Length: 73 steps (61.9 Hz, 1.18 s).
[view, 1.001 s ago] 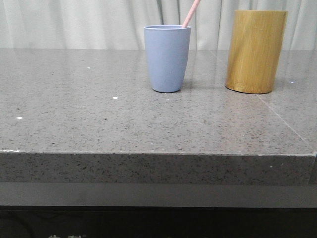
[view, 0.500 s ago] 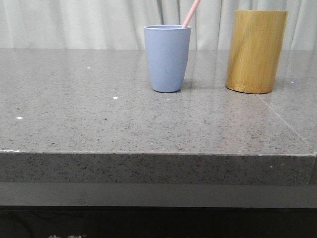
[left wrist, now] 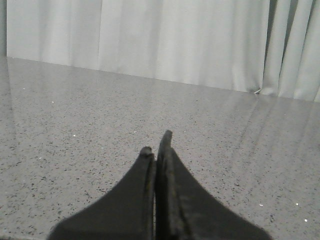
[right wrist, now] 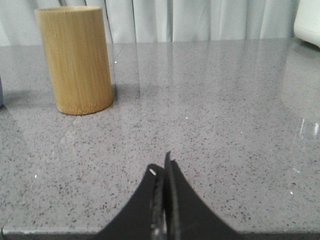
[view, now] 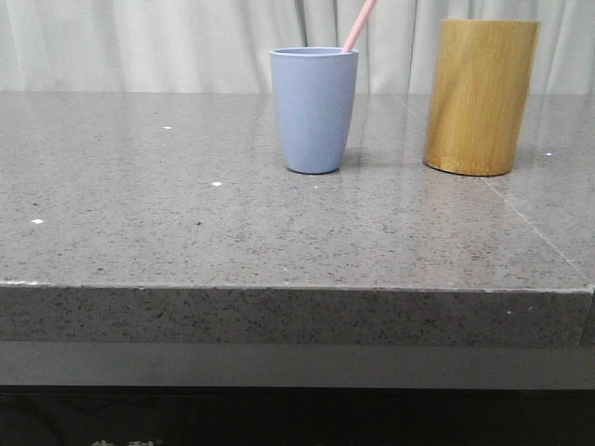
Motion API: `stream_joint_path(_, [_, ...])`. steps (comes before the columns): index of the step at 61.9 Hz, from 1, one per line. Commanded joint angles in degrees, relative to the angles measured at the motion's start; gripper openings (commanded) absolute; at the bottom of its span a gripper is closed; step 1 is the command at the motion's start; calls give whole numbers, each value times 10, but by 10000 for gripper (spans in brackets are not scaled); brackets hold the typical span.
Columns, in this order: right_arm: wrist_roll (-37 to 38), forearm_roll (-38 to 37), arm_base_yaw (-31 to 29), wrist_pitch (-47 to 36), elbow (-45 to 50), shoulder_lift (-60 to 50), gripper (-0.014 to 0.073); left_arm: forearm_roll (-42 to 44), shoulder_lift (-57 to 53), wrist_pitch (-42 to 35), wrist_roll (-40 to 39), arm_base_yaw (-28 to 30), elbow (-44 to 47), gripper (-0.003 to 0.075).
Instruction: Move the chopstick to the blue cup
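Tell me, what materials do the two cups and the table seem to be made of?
Blue cup: matte, even colour, probably plastic. Yellow-brown cylinder: fine vertical grain, likely bamboo or wood. Table: speckled grey, glossy reflections, looks like polished stone or quartz.

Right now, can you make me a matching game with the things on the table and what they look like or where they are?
Things:
1. chopstick
2. blue cup
3. bamboo cylinder
4. right gripper

Descriptions:
A. tall and yellow-brown
B. black, fingers pressed together
C. pink, leaning out of a cup
D. pale grey-blue, holds a stick

Pairs: 1-C, 2-D, 3-A, 4-B
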Motion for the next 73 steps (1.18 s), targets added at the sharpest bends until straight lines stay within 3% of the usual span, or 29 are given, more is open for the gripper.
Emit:
stream_joint_path(1, [24, -16, -2, -59, -1, -12, -66, -5, -13, -46, -2, 0, 8, -19])
stream_joint_path(17, [24, -19, -3, -102, -1, -12, -66, -5, -13, -46, -2, 0, 8, -19])
stream_joint_path(73, [24, -19, -3, -103, -1, -11, -66, -5, -13, -46, -2, 0, 8, -19])
